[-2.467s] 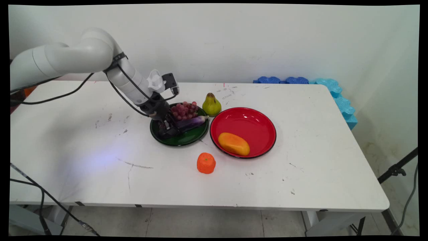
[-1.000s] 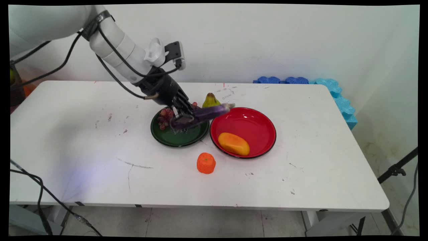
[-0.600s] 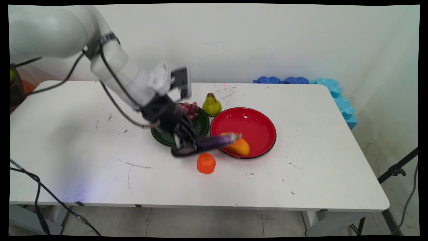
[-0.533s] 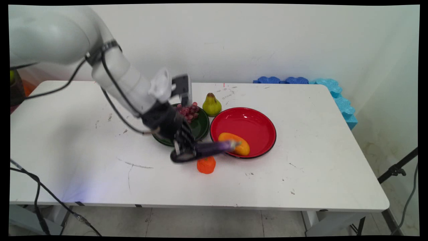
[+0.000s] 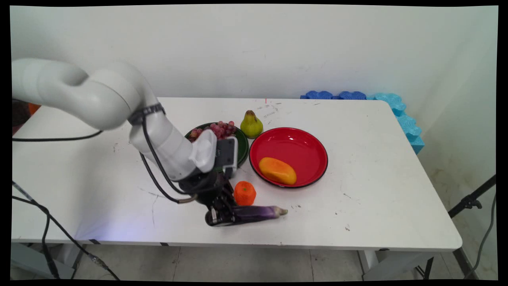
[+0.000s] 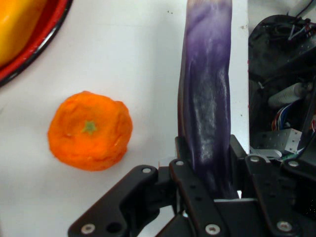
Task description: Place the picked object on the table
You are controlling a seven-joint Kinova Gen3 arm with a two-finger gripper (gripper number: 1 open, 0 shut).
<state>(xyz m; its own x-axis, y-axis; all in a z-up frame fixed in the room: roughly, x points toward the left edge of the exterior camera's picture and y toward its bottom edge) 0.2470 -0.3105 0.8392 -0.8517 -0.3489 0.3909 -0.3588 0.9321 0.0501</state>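
A white table (image 5: 357, 222) stands against a plain pale wall (image 5: 278, 47).

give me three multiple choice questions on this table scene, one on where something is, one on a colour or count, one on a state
1. Where does the orange lie?
A. in the red plate
B. on the bare table beside the eggplant
C. in the green plate

2. How many plates stand on the table?
A. one
B. two
C. three

3. What state is the gripper in?
A. open above the pear
B. shut on nothing
C. shut on the eggplant

Answers:
1. B: the orange sits on the white table, just behind the eggplant, outside both plates.
2. B: there is a red plate holding a yellow-orange fruit and a green plate holding grapes.
3. C: the hand view shows the gripper with its fingers closed on the eggplant's thick end.
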